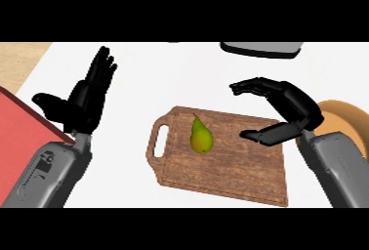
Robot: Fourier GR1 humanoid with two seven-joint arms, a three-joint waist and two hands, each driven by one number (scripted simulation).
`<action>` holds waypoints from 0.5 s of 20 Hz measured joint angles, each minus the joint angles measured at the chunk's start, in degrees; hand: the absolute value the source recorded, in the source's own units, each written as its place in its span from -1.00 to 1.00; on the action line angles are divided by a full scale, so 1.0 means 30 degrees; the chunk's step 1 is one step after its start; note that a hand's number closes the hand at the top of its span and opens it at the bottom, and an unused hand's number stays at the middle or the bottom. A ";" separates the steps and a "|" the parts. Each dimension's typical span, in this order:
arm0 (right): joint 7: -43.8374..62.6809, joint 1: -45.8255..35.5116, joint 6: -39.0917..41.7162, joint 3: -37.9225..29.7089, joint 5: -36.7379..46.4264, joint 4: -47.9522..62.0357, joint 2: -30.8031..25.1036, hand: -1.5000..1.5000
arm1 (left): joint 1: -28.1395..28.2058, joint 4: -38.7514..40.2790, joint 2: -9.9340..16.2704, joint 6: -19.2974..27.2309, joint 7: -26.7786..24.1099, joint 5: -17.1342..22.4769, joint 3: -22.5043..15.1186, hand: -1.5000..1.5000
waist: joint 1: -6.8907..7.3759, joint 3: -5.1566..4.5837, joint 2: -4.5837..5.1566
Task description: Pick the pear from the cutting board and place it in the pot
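Observation:
A yellow-green pear point(200, 137) lies on the brown wooden cutting board point(231, 171), near its upper left part beside the handle slot. My right hand point(288, 110) hovers over the board's upper right corner, fingers curved and thumb spread, holding nothing, a short way right of the pear. At the left, my left hand point(85, 100) stands open with fingers up, apart from the board. An orange-brown rounded vessel point(340, 119), possibly the pot, shows partly behind my right forearm at the right edge.
A red flat object point(22, 127) fills the left edge beside my left forearm. A grey and black object point(261, 48) sits at the top edge. Light wood counter shows at the top left corner.

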 measured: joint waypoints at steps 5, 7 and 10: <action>-0.4289 -0.1966 0.3461 0.0032 0.1104 0.2632 -0.1146 -1.00 | -0.0012 -0.0265 0.0189 -0.0175 -0.0394 0.0356 0.0677 0.00 | -0.0201 -0.0015 -0.0003; -0.5500 -0.2905 0.4169 0.0378 0.2222 0.3696 -0.1636 -1.00 | 0.0054 -0.0316 0.0201 -0.0257 -0.0471 0.0429 0.0774 0.00 | -0.0288 -0.0031 -0.0025; -0.6401 -0.4270 0.4258 0.1434 0.4160 0.4983 -0.2084 -1.00 | 0.0192 -0.0328 0.0175 -0.0317 -0.0535 0.0488 0.0867 0.00 | -0.0417 -0.0052 -0.0070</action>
